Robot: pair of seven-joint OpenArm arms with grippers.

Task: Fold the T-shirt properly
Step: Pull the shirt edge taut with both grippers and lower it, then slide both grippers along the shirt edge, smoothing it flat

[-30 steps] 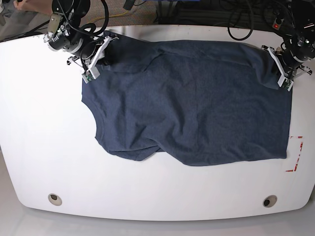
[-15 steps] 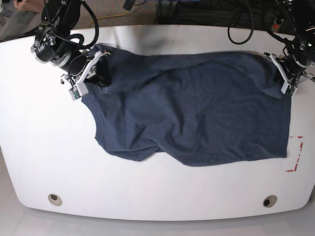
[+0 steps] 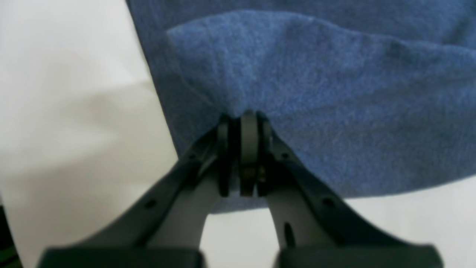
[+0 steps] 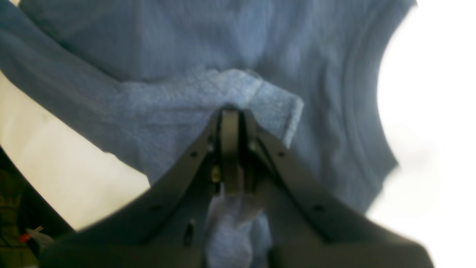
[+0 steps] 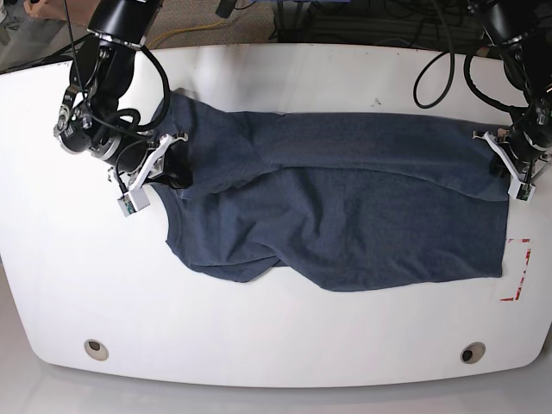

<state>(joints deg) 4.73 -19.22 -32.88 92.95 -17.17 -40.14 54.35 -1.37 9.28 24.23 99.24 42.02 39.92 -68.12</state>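
Now | left claw (image 5: 520, 177) and right claw (image 5: 147, 177) each pinching T-shirt (image 5: 345, 216) edge | carry both level over tabletop (image 5: 276, 345), cloth taut, fold square.

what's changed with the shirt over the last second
Both arms, jaws shut on the T-shirt, pulled its far edge toward the near side, laying a folded band across the top. The right gripper and left gripper kept hold. The near hem and the table stayed put.

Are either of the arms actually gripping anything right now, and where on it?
Both hold the T-shirt. The left gripper is shut on a pinch of cloth near an edge; the right gripper pinches a folded bit by the curved neckline.
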